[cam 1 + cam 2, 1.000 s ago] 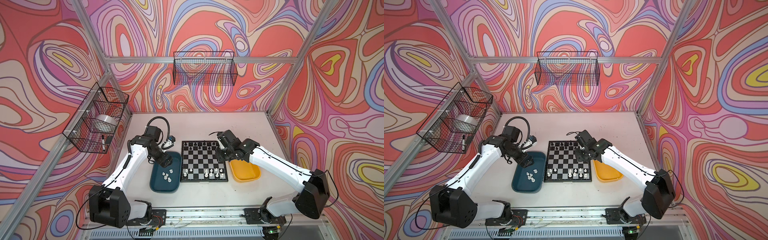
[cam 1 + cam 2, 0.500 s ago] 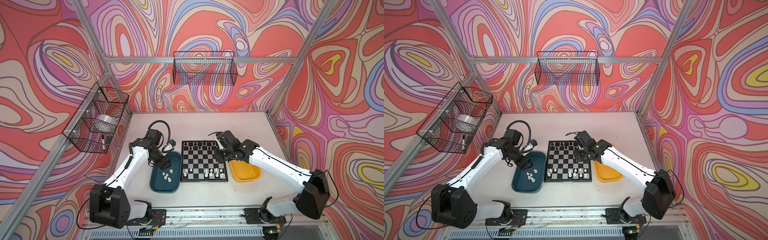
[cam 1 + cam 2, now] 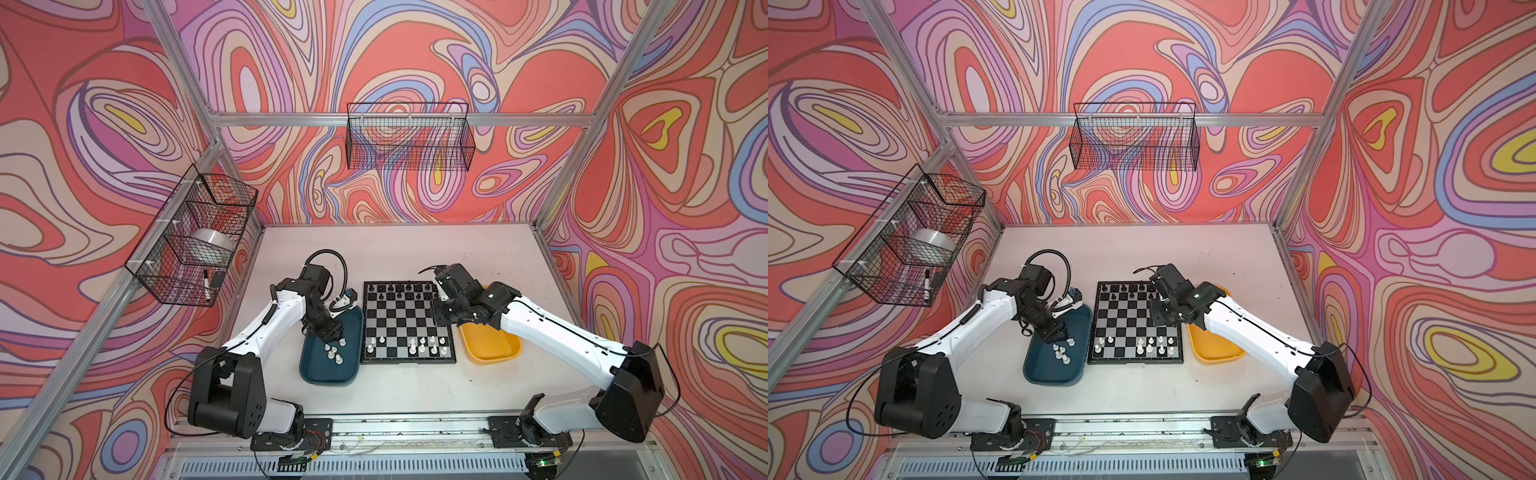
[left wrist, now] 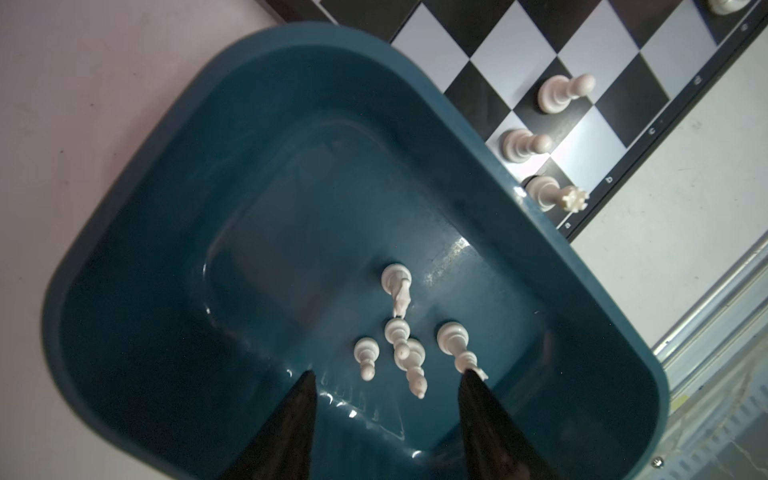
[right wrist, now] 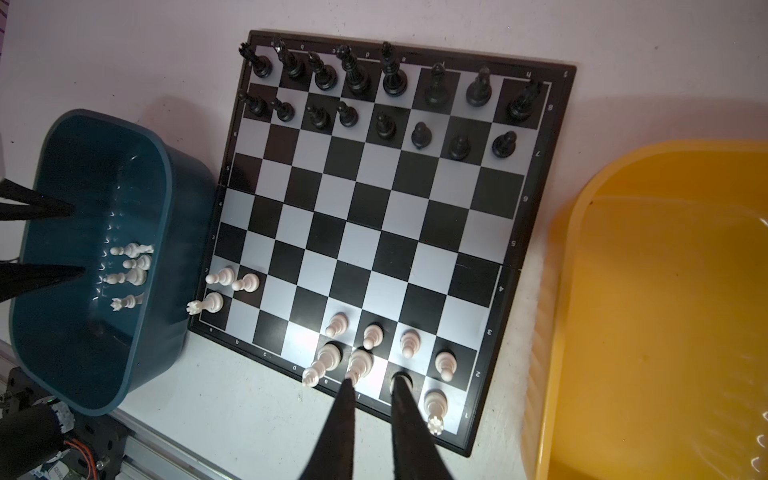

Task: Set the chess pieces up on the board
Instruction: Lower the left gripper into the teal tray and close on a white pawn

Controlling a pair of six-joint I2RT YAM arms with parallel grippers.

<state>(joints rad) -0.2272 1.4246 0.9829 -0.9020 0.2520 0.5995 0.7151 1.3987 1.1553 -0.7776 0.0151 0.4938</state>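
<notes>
bright, even light — wrist views dimmer
</notes>
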